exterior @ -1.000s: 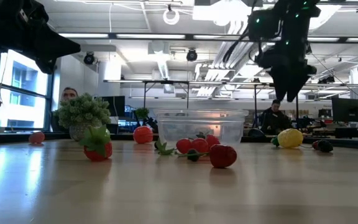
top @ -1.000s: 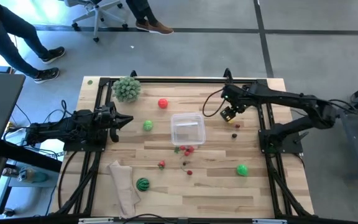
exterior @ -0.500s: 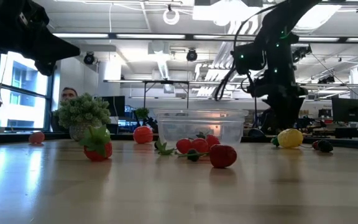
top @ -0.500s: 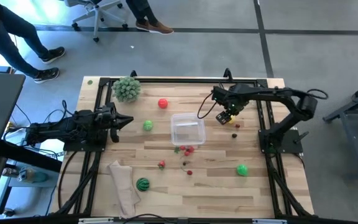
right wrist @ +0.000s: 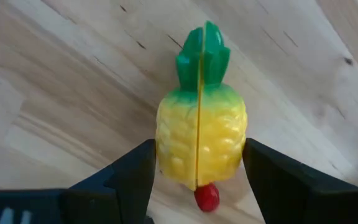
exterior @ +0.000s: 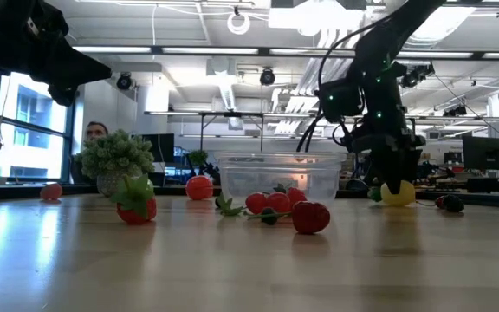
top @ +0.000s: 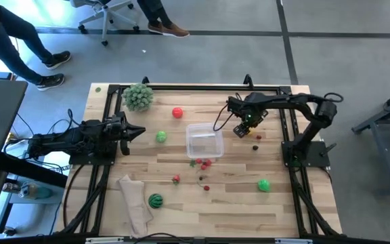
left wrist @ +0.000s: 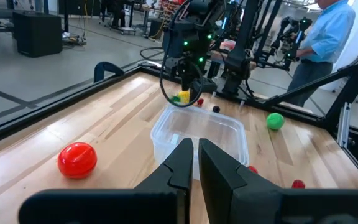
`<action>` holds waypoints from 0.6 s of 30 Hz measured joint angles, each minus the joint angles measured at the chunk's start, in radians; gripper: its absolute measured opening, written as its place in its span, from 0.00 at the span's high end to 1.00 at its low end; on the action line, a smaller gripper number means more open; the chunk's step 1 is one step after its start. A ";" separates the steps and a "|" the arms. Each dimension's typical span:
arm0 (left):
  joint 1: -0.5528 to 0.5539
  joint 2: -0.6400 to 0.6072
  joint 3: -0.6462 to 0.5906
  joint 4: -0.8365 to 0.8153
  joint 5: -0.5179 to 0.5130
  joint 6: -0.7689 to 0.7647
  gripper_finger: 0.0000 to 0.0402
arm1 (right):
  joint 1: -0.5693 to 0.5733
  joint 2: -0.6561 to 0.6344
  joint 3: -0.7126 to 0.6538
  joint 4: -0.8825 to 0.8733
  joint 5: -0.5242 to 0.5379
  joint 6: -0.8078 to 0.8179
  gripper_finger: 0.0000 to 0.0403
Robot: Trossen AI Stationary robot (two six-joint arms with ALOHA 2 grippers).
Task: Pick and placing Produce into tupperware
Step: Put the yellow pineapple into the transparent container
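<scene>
A yellow toy pineapple [right wrist: 201,143] with a green crown lies on its side on the wood, right of the clear tupperware [top: 204,140]. My right gripper [top: 241,130] points down over it, open, one finger along each long side of the fruit. A tiny red berry [right wrist: 207,196] lies at the pineapple's base. More produce is scattered around: a red tomato [top: 177,112], a green ball [top: 161,137], a red cluster [top: 204,163], a watermelon ball [top: 155,200]. My left gripper [top: 137,131] waits shut at the table's left. My right gripper comes from above, pointing down, with its fingers [right wrist: 132,171] beside the pineapple's two long sides [right wrist: 166,146], lying across the fruit. I cannot tell whether they touch it. The pineapple rests on the table.
A leafy pale-green ball [top: 139,96] stands at the far left and a beige cloth [top: 135,200] lies at the near left. A green fruit [top: 264,184] and small dark berries [top: 256,137] lie right of the tupperware. People stand beyond the far edge.
My right gripper has come down and a little toward the tupperware, tipping until it points straight down, and now straddles the pineapple. Its fingers have stayed open. The pineapple has moved slightly toward the tupperware.
</scene>
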State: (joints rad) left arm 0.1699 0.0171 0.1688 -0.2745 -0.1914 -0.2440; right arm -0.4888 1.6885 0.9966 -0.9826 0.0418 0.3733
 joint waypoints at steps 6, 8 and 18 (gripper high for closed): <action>0.000 0.000 0.000 -0.011 0.000 0.000 0.96 | -0.002 0.019 0.001 0.030 -0.008 -0.016 0.44; 0.000 0.000 0.000 -0.014 0.000 0.000 0.96 | -0.003 0.026 0.001 0.034 -0.014 -0.022 0.44; 0.000 0.000 0.000 -0.014 0.000 0.000 0.96 | -0.002 0.028 0.001 0.068 -0.025 -0.046 0.44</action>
State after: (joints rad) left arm 0.1696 0.0173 0.1685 -0.2882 -0.1913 -0.2443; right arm -0.4911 1.7161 0.9974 -0.9141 0.0166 0.3277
